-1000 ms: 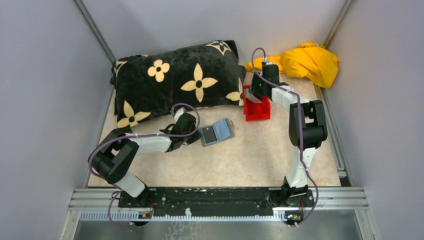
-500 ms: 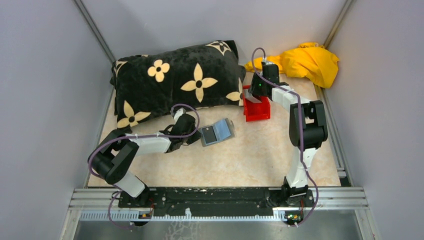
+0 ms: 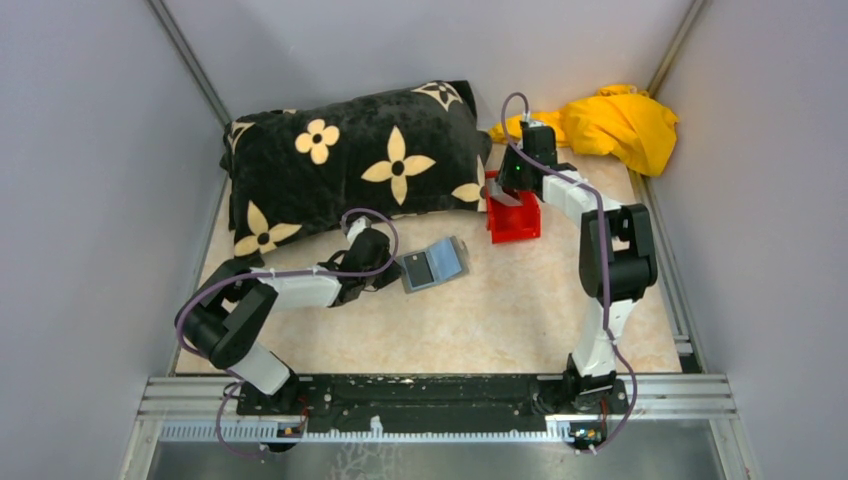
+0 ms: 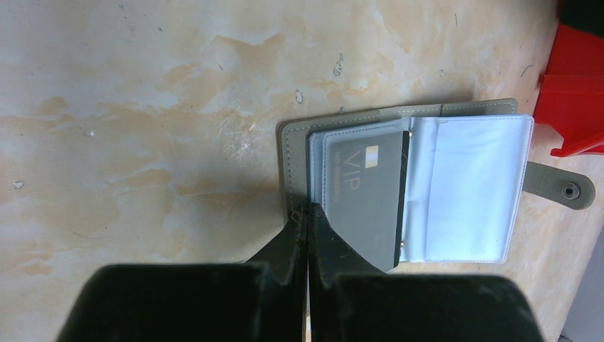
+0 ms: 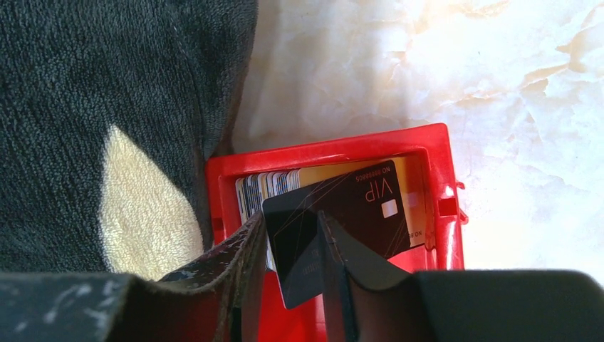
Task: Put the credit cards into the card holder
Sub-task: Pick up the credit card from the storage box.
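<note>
The grey card holder [image 3: 433, 264] lies open on the table, with a dark grey VIP card [image 4: 367, 192] in its left sleeve and an empty clear sleeve on its right half [image 4: 463, 185]. My left gripper [image 3: 388, 268] is shut, its tips [image 4: 308, 210] resting on the holder's near left edge. My right gripper [image 3: 508, 190] is over the red bin [image 3: 515, 222], closing on a black VIP card [image 5: 356, 206] tilted in it. Several more credit cards [image 5: 271, 184], one tan-yellow [image 5: 335, 171], stand in the bin [image 5: 327, 146].
A black pillow with cream flowers [image 3: 350, 160] lies at the back left, touching the bin's left side [image 5: 107, 85]. A yellow cloth [image 3: 615, 125] is bunched in the back right corner. Grey walls close in both sides.
My right gripper has risen slightly from the bin. The left arm and the holder have not moved.
</note>
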`<state>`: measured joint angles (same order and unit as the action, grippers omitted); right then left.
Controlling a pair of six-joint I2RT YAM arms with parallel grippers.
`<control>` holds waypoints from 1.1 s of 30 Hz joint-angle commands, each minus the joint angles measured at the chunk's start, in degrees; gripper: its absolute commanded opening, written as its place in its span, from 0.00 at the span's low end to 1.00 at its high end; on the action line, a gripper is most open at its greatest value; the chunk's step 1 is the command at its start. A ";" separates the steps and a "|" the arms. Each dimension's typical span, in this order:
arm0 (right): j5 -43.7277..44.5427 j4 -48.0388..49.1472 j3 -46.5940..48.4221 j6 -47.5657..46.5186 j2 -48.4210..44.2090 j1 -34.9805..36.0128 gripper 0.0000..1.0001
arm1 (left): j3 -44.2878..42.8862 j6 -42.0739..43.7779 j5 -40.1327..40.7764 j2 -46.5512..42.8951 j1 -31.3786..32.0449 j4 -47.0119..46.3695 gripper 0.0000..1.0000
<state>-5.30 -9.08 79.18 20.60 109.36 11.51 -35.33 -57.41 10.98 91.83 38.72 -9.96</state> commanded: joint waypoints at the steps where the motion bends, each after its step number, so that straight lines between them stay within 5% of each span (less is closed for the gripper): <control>1: 1.33 -1.13 1.77 -1.05 -3.27 1.57 0.28 | 5.53 2.51 1.14 6.14 -0.40 17.03 0.00; 19: 17.28 -8.32 5.75 -8.99 -4.46 6.84 0.00 | 5.40 2.69 1.14 5.40 -0.40 17.18 0.00; 33: 27.34 -8.37 1.82 -11.67 -11.19 6.86 0.00 | 6.68 0.98 2.38 -0.49 -0.31 19.54 0.03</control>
<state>18.85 -18.65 81.60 10.02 103.68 17.65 -33.80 -58.52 11.11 89.89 38.72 -10.33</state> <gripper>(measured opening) 0.007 0.030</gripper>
